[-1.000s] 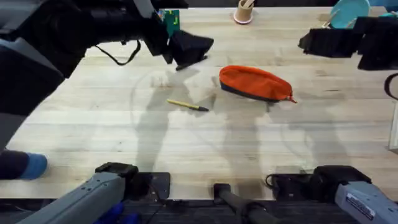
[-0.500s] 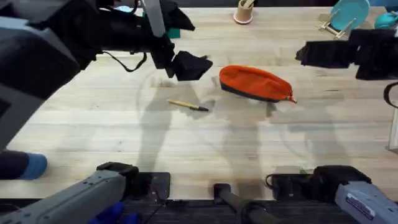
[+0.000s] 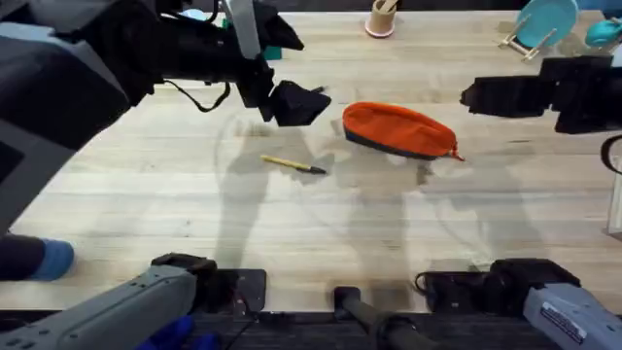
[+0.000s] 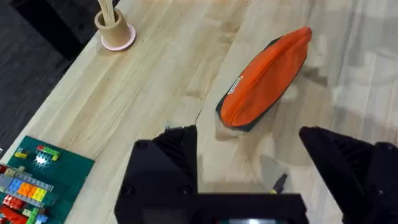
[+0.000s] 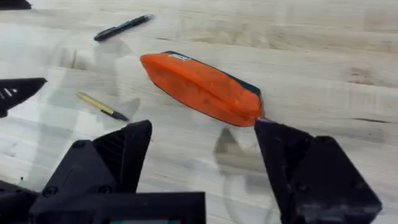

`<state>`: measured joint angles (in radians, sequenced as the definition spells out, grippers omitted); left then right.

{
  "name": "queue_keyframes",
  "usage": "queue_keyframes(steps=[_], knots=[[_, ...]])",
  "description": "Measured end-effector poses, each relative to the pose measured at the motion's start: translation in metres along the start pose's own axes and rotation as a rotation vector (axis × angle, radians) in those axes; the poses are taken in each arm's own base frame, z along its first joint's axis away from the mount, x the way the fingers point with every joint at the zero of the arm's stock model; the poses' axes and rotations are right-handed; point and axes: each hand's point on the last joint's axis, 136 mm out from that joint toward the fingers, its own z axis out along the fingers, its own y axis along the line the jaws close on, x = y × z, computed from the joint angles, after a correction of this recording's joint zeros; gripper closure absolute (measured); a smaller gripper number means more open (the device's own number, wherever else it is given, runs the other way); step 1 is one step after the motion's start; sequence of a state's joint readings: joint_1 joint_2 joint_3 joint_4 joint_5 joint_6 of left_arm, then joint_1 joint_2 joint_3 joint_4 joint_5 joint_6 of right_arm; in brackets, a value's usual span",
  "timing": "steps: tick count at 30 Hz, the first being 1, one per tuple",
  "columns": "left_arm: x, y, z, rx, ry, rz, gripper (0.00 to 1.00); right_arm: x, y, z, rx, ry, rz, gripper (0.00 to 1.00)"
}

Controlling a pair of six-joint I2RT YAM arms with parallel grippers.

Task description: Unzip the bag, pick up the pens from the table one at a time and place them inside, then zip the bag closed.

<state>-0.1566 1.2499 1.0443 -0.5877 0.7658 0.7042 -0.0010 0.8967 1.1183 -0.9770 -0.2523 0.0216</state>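
Bright, even light is shining down on the table (image 3: 175, 209). Soft grey shadows of the arms are lying across the wood below the bag (image 3: 398, 130). The left arm (image 3: 58, 68) is looking big, dark and blurry near the camera.

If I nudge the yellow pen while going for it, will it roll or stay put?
The yellow pen is slim and looks round, lying flat on the smooth table, so a sideways nudge would likely roll it. Nothing beside it would stop it. It also looks light, so it may skid when the fingers close.
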Motion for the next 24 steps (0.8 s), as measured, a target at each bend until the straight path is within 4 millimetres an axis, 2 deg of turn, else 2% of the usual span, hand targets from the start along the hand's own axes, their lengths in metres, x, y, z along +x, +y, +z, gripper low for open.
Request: queue_keyframes(steps=[6,12,19,24], knots=[[0.000,0.004,0.003,-0.002,-0.004,0.065,0.008,0.000,0.000,0.000,0.000,0.000,0.000,0.006],[0.005,0.015,0.026,0.044,-0.041,0.105,0.007,0.000,0.000,0.000,0.000,-0.001,-0.001,0.006],[0.001,0.022,0.044,0.101,-0.130,0.143,0.008,0.000,0.000,0.000,0.000,-0.001,-0.001,0.006],[0.008,0.025,0.059,0.143,-0.156,0.136,0.008,0.000,0.000,0.000,0.000,-0.001,-0.004,0.006]])
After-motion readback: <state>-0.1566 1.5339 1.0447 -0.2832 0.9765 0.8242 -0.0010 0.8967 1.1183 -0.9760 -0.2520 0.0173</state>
